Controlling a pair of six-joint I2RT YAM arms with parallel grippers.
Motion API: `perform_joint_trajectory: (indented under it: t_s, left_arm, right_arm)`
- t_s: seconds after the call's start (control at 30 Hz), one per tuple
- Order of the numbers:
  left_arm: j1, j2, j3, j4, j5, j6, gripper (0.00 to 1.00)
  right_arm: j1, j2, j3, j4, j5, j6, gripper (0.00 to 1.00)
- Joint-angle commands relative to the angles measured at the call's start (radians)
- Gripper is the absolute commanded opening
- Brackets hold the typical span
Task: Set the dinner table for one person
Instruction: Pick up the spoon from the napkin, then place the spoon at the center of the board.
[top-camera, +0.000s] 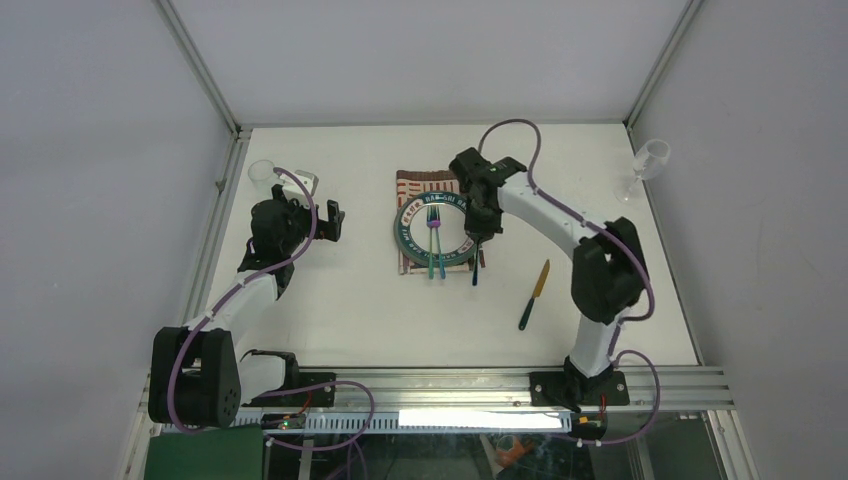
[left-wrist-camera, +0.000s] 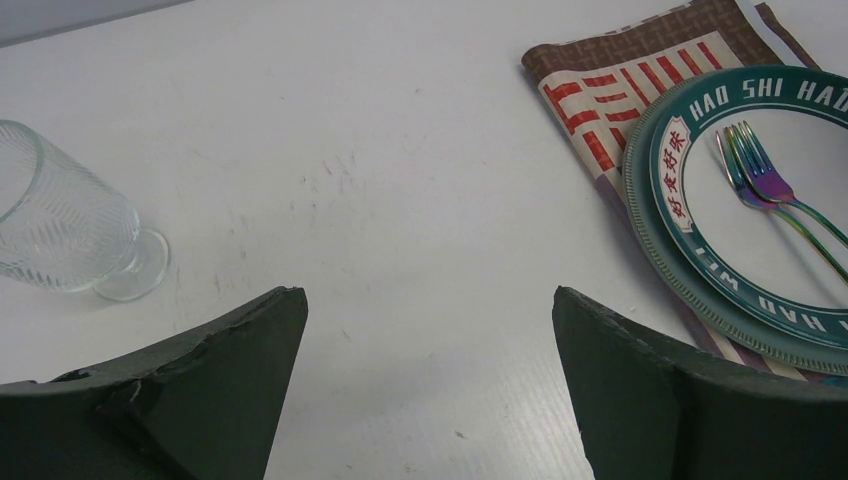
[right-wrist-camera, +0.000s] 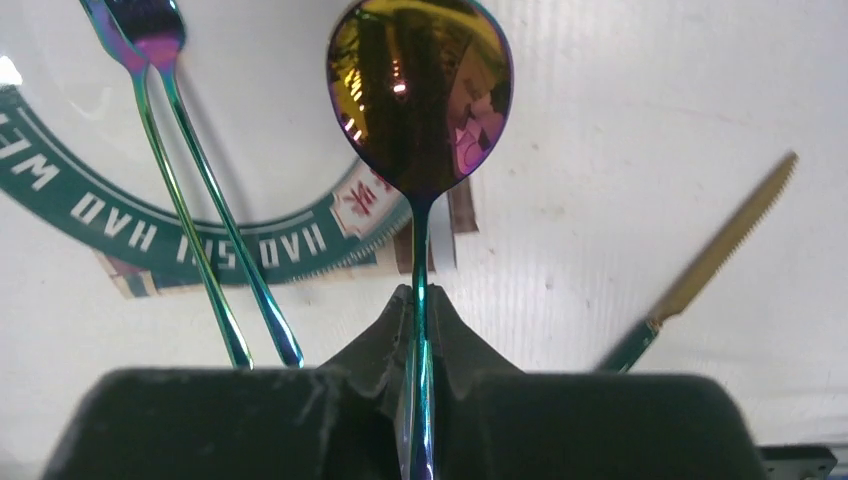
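The plate (left-wrist-camera: 655, 230), at the right of the left wrist view, is carrying white capitals "HAO SHI HAO" along its green rim, with red Chinese characters, too small to make out, sitting in a white panel beside them. In the right wrist view the rim is showing "HAO" twice, upside down.

The white table (top-camera: 350, 320) carries four things directly. A patterned placemat (top-camera: 412, 180) (red and brown print) sits near its middle. A knife (top-camera: 534, 295) lies slantwise to the placemat's right, apart from it. Two glasses stand at the far corners: a ribbed clear glass (top-camera: 262, 172) on the left and a stemmed glass (top-camera: 645, 165) on the right.
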Motion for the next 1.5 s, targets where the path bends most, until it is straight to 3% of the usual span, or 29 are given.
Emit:
perform_joint_trajectory:
  t_s: [0.0,0.3,0.47,0.7,1.2,1.47]
  left_arm:
    - [0.0,-0.002,0.018,0.045,0.022,0.01,0.99]
    - [-0.001,-0.017,0.014,0.045,0.033,0.006,0.99]
    - [0.0,-0.012,0.015,0.045,0.035,0.004,0.99]
    - [0.0,-0.007,0.017,0.045,0.041,0.003,0.99]
    - [0.001,-0.013,0.014,0.043,0.044,0.004,0.99]
    - [0.0,-0.009,0.018,0.043,0.047,0.002,0.99]
  right_arm:
    - [-0.009,-0.203,-0.123,0.027,0.065,0.124,0.0]
    - [-0.034,-0.384,-0.43,0.141,0.08,0.381,0.0]
    - [-0.034,-0.426,-0.517,0.145,0.118,0.491,0.0]
    - [-0.045,-0.484,-0.574,0.101,0.182,0.488,0.0]
    - [-0.207,-0.551,-0.761,0.124,0.195,0.365,0.0]
    - [-0.263,-0.52,-0.711,0.053,0.237,0.288,0.0]
